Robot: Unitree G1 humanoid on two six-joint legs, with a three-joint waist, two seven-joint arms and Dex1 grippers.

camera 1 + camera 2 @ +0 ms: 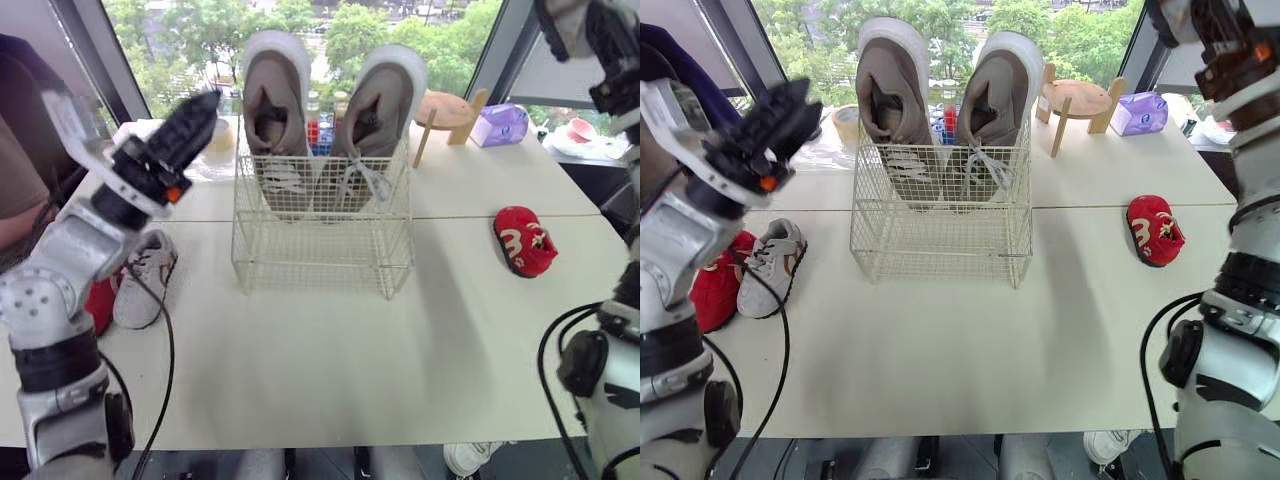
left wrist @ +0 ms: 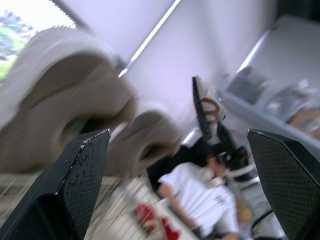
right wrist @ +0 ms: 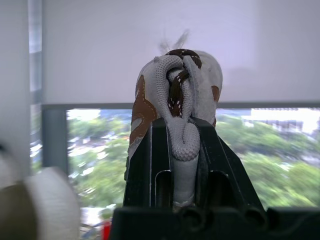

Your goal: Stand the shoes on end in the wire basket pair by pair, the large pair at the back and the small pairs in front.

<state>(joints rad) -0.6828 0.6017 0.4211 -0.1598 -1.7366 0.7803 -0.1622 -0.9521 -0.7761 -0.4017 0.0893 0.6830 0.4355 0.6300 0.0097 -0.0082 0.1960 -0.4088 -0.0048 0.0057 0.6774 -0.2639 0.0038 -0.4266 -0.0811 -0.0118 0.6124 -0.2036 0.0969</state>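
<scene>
Presumably to clear the wire basket's (image 1: 322, 250) rim, held high near the table's (image 1: 330, 370) far right corner: small grey shoe (image 3: 200, 75), brown patches, speckled laces, pinched by its mesh in the right claw (image 3: 182, 135). Left claw (image 1: 195, 120) spread, empty, beside the large beige pair (image 1: 275, 100) upright at back.

Left arm (image 1: 85, 245) bent at elbow, forearm angled upward and forward, left end effector (image 1: 205, 105) fingers spread wide apart, right arm (image 1: 1252, 190) raised high, right end effector (image 3: 182, 125) fingers clamped on small shoe (image 3: 175, 75)
</scene>
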